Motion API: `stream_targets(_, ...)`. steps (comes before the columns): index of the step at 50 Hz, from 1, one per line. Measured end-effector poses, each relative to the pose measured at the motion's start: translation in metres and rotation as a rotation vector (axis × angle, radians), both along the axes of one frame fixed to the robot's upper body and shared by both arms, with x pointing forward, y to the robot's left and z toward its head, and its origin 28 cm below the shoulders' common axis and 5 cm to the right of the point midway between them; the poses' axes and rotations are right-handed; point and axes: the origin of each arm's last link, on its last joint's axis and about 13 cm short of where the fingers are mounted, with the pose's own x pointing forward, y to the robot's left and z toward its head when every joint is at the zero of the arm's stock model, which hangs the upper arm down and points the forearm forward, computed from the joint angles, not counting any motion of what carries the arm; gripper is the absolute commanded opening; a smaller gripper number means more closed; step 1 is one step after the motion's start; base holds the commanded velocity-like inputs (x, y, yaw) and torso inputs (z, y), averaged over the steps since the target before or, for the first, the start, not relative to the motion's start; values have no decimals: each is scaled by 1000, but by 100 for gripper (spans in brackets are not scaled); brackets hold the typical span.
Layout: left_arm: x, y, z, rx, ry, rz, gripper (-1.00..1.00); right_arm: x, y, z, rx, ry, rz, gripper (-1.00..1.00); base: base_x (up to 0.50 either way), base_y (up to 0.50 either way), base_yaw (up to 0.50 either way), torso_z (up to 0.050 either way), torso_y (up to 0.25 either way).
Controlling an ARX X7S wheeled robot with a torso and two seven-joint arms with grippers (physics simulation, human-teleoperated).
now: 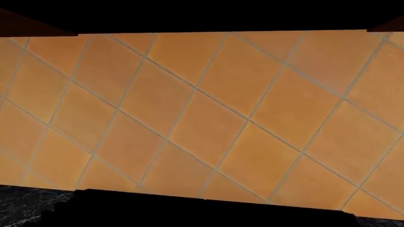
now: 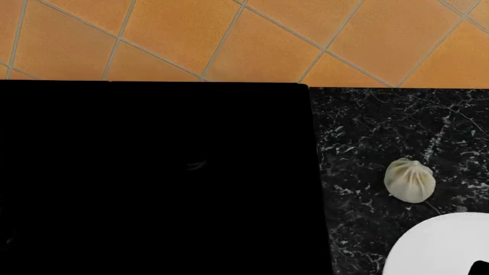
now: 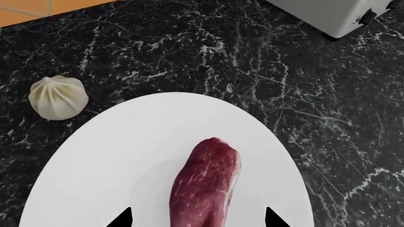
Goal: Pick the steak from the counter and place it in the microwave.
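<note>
Steak (image 3: 205, 184): a deep red, pale-streaked oval lying lengthwise on a white plate (image 3: 113, 161), near the plate's middle and running off the picture's lower edge in the right wrist view. The plate rests on the black veined counter (image 3: 252, 71). The right gripper (image 3: 197, 218) shows only as two dark fingertips (image 3: 123, 218), one on each side of the steak; the jaws stand wide, with bare plate between each tip and the meat, touching neither. A cream pleated dumpling (image 3: 58, 98) sits on the counter just beside the plate's rim, apart from it. A white appliance (image 3: 334, 16) occupies one corner of the right wrist view, well apart from the plate, with open counter between them.

In the head view, the stovetop (image 2: 153, 177) fills the left part, its straight right edge meeting the counter (image 2: 367, 126). The dumpling (image 2: 410, 180) lies near the plate's rim (image 2: 428, 240), at the lower right. Orange tiled wall (image 2: 252, 34) borders the back edges of both stovetop and counter.

The left wrist view shows the tiled wall (image 1: 202, 118) and a strip of counter (image 1: 25, 208); the left gripper does not appear.
</note>
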Motion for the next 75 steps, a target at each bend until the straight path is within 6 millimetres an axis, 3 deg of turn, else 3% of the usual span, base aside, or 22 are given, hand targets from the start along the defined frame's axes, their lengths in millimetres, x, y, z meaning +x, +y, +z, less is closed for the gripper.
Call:
stream_targets(28,0,1,2,-2,-1,-1,100,1,-1,-13,48,78,-12,100,0,0,0,0,0)
stream_targets(75,-1,0,-2,-7,10,-4,100,32,-14,-34,111,149,-37,100,0,0,0,0,0)
